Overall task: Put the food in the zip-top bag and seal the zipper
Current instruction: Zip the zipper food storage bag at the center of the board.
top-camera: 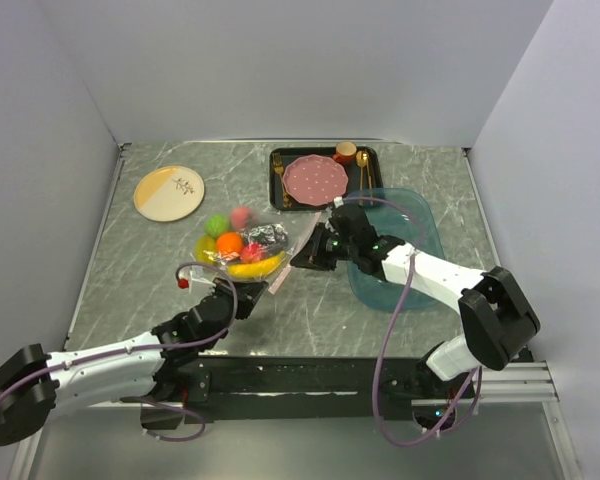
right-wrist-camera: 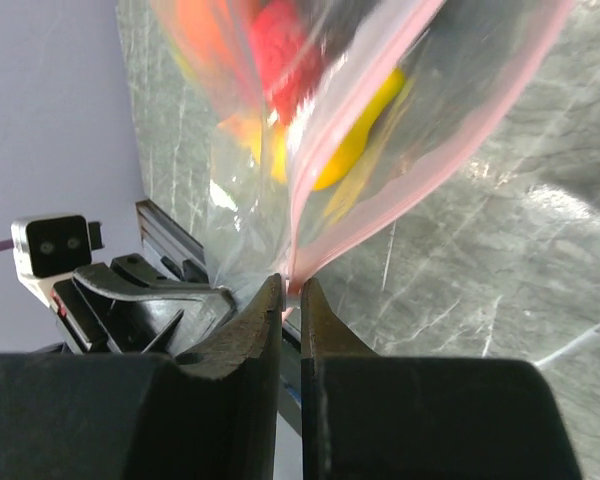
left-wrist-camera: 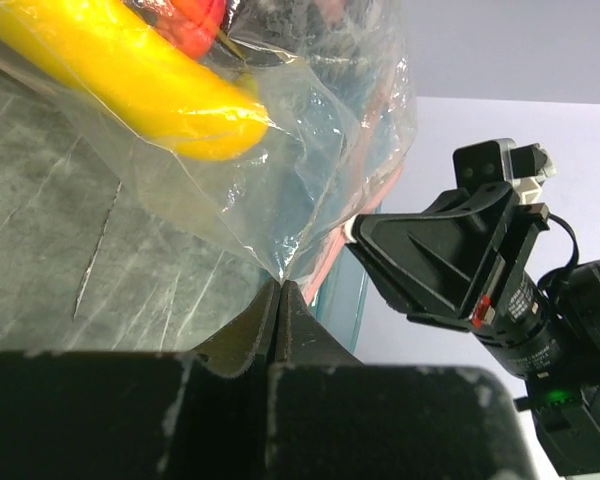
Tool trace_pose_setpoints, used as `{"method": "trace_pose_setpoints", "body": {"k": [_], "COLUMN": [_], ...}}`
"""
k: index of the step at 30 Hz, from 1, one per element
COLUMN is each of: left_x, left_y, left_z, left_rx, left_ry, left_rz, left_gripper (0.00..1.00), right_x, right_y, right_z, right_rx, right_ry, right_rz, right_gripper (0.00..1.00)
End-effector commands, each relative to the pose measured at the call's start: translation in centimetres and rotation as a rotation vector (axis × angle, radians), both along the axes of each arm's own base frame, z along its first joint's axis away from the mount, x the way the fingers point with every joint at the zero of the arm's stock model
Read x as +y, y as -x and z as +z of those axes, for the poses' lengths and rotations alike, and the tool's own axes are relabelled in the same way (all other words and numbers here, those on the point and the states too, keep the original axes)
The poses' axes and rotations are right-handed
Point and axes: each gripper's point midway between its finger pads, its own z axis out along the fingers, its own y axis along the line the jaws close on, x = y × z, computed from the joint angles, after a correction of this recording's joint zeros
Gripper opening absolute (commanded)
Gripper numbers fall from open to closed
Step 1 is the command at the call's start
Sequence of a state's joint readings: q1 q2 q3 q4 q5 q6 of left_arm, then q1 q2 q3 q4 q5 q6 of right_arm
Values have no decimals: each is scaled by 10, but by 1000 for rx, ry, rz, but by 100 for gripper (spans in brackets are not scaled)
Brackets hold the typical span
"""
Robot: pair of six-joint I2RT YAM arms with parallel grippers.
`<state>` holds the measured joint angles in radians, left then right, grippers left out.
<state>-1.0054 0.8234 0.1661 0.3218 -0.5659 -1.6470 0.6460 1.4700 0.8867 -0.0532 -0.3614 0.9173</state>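
The zip-top bag (top-camera: 248, 252) lies mid-table, crinkly and clear, holding a yellow banana (top-camera: 252, 268), an orange (top-camera: 229, 243), a red strawberry (top-camera: 251, 253) and a dark piece (top-camera: 266, 236). A green lime (top-camera: 217, 225) and a pink peach (top-camera: 241, 216) sit at its far edge; I cannot tell if they are inside. The zipper (top-camera: 282, 276) is the pale pink strip on the bag's right side. My left gripper (top-camera: 246, 298) is shut on the bag's clear near corner (left-wrist-camera: 282, 270). My right gripper (top-camera: 303, 258) is shut on the zipper (right-wrist-camera: 292, 270), whose two strips spread apart farther up.
A translucent blue oval tray (top-camera: 420, 225) lies under my right arm. A black tray (top-camera: 325, 149) at the back holds a pink dotted plate (top-camera: 314, 179), gold cutlery (top-camera: 363, 168) and an orange cup (top-camera: 346, 152). A cream and orange plate (top-camera: 168, 192) sits back left.
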Motion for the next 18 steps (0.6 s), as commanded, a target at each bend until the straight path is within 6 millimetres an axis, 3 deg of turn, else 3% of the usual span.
{"method": "trace_pose_setpoints", "body": {"k": [1, 18], "left_x": [19, 56], "left_y": [5, 17], "left_z": [-22, -15], "left_rx": [51, 84], "left_ry": [-69, -142], "left_rz": [33, 94], "left_gripper": [1, 1], "right_x": [-21, -50], "right_y": [-37, -68], "right_z": [10, 6], "right_rx": [-76, -79], "right_ry": [28, 67], "right_rz": [-93, -141], "right_gripper": [5, 6]}}
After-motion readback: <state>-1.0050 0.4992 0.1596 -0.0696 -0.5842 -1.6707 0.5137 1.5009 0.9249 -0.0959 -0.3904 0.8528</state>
